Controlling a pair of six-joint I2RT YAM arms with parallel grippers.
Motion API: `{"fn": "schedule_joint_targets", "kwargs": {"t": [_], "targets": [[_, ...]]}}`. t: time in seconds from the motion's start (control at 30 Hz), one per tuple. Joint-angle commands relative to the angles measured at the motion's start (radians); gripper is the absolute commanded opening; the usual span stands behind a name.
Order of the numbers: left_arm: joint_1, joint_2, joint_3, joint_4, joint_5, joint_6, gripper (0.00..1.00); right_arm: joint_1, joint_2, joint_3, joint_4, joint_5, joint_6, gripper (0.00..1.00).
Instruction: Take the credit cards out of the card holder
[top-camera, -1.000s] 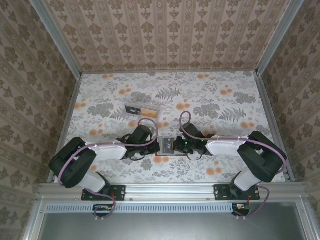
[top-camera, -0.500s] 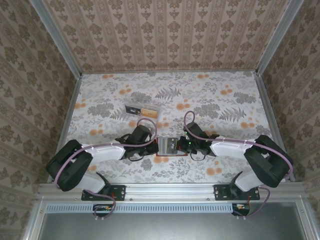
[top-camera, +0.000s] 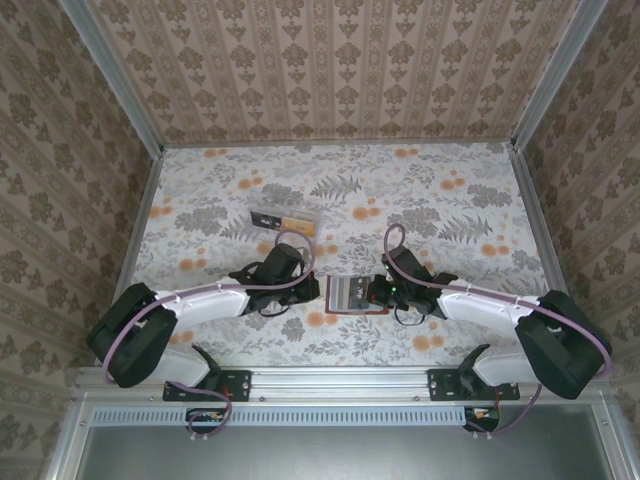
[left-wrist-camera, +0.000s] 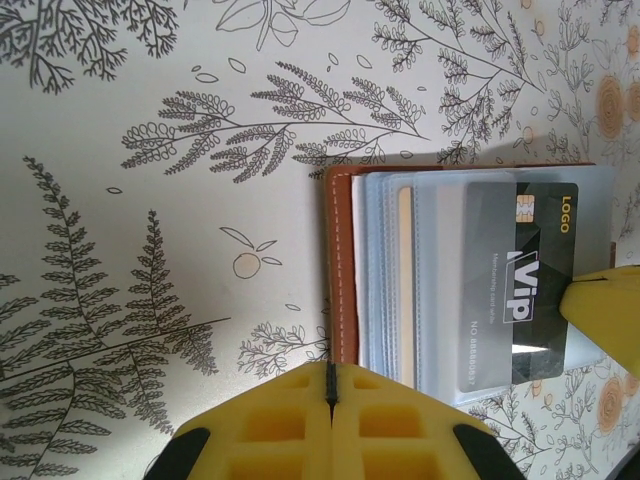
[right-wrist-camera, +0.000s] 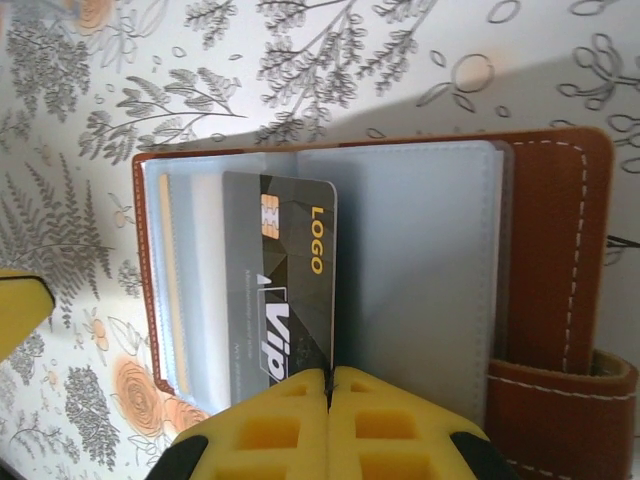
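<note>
The reddish-brown card holder (top-camera: 338, 297) lies open on the table between my two grippers, its blue-grey clear sleeves (right-wrist-camera: 420, 270) facing up. My left gripper (left-wrist-camera: 331, 368) is shut just left of the holder's brown stitched rim (left-wrist-camera: 343, 270). My right gripper (right-wrist-camera: 329, 375) is shut on the edge of a dark grey credit card (right-wrist-camera: 285, 270) marked VIP, which sticks partly out of a sleeve. This dark card (left-wrist-camera: 520, 265) is in the left wrist view too. A tan card edge (left-wrist-camera: 405, 270) sits deeper in the sleeves. From above, the left gripper (top-camera: 318, 291) and right gripper (top-camera: 374, 294) flank the holder.
A clear plastic oblong box (top-camera: 285, 218) with something orange inside lies farther back, left of centre. The floral tablecloth (top-camera: 440, 200) covers the table, and patterned walls with metal rails close it in on three sides.
My right gripper has drawn to the right with the dark card, and the holder has slid along with it. The left gripper has stayed shut, shifting slightly.
</note>
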Motion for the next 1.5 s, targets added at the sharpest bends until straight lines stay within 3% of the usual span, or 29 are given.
{"fn": "schedule_joint_targets", "kwargs": {"t": [0.0, 0.2, 0.5, 0.93, 1.1, 1.47], "targets": [[0.003, -0.017, 0.039, -0.033, 0.000, 0.032, 0.00, -0.017, -0.015, -0.021, -0.043, 0.027, -0.026, 0.00], [-0.040, 0.020, 0.081, 0.004, 0.010, 0.037, 0.00, -0.029, 0.000, -0.030, -0.013, 0.003, -0.033, 0.00], [-0.133, 0.239, 0.241, -0.005, 0.015, 0.023, 0.00, -0.027, 0.050, -0.027, 0.032, -0.023, -0.024, 0.00], [-0.127, 0.310, 0.209, -0.082, -0.037, -0.026, 0.00, -0.076, -0.006, -0.084, 0.005, -0.009, -0.052, 0.00], [-0.121, 0.290, 0.194, -0.070, -0.031, -0.027, 0.00, -0.101, -0.096, -0.105, -0.045, -0.009, -0.072, 0.00], [-0.122, 0.137, 0.230, -0.086, -0.034, -0.015, 0.00, -0.099, -0.463, -0.018, -0.320, 0.030, -0.168, 0.00]]}}
